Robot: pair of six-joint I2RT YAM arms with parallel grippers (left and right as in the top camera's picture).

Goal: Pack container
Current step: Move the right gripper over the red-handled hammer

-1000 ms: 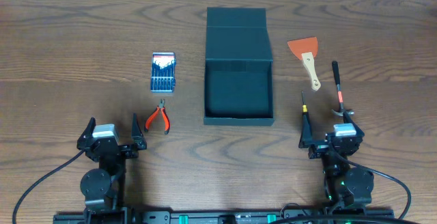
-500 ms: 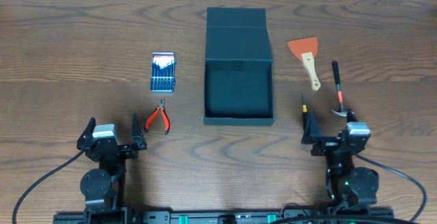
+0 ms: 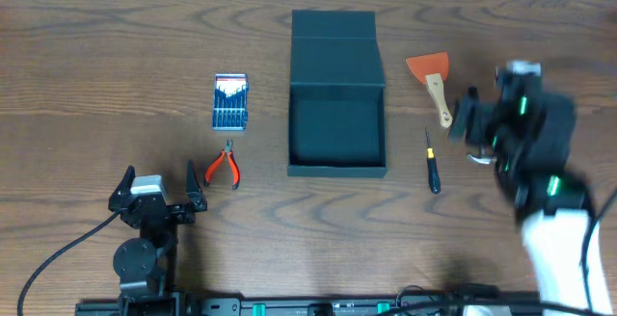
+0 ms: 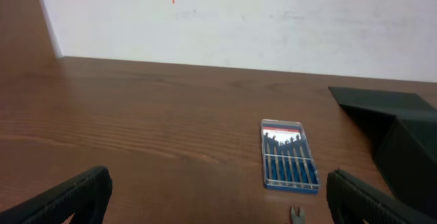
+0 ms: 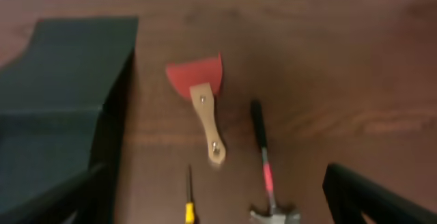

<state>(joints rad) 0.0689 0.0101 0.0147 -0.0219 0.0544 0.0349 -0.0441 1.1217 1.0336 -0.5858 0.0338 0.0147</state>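
The container [image 3: 336, 128] is a large dark box standing open mid-table, its flap lid [image 3: 333, 37] laid back on the far side. It also shows at the left of the right wrist view [image 5: 61, 108] and at the right edge of the left wrist view [image 4: 399, 138]. My right gripper [image 3: 509, 114] is blurred, raised over the hammer [image 5: 265, 166], and open [image 5: 215, 210] with nothing between its fingers. My left gripper [image 3: 160, 186] rests open near the front edge [image 4: 218, 207], also with nothing in it.
A red scraper with a wooden handle [image 3: 431, 80] and a yellow-handled screwdriver [image 3: 432, 165] lie right of the box. A blue screwdriver-set case [image 3: 229, 101] and orange pliers [image 3: 224, 165] lie to its left. The case [image 4: 289, 156] sits ahead of the left gripper.
The right arm has lifted from the front edge and swung out to the far right, over the hammer. The left arm has not moved.
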